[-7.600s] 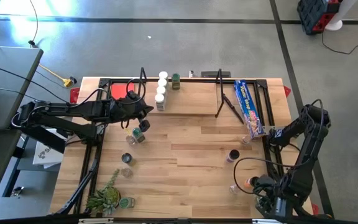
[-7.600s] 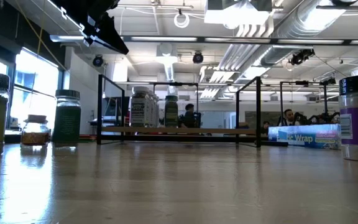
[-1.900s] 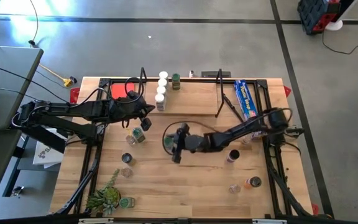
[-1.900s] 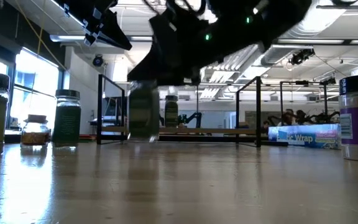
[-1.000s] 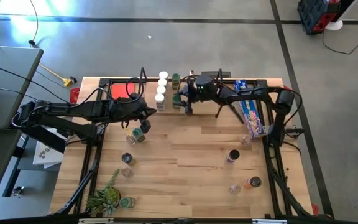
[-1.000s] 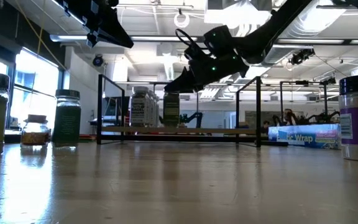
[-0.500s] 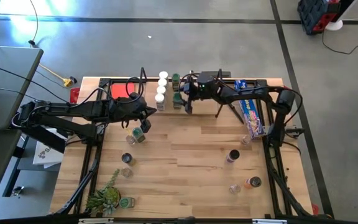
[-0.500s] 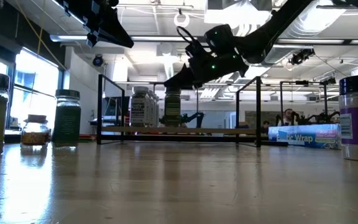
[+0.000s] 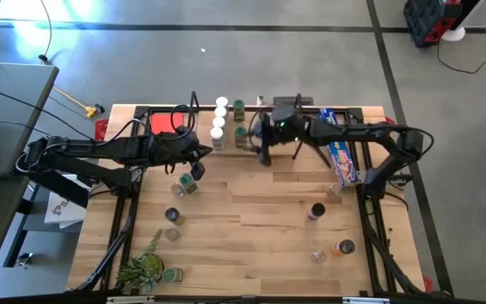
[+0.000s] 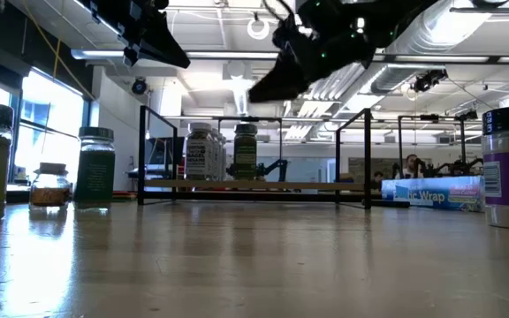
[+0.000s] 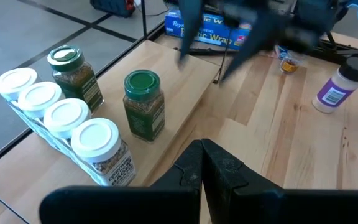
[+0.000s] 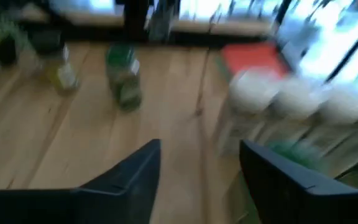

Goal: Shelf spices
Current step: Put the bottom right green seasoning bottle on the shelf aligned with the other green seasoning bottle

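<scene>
Light wooden tabletop (image 9: 260, 203) seen from above, with two dark robot arms reaching in from either side. At the far edge sits the shelf (image 9: 268, 139), a pale board framed by thin black wire uprights. On it stand four white-capped jars (image 11: 64, 115) in a row and two green-capped jars (image 11: 143, 102) beside them, all upright.

The right gripper (image 9: 262, 145) hangs above the shelf's front edge, just beside the nearer green-capped jar; its fingers are spread apart and hold nothing, so that jar looks freshly set down. The left gripper (image 9: 197, 152) hovers near the shelf's left end, clenched tight and empty.

The remaining spices stand loose and upright on the table. A small group of jars (image 9: 184, 181) sits just below the left gripper, far closer to it than to the right arm. A dark-capped jar (image 9: 316, 211) and three more (image 9: 336, 249) stand on the right side, well apart from the shelf, nearer the right arm's base. Judging from this, the right gripper must swing back toward them.
</scene>
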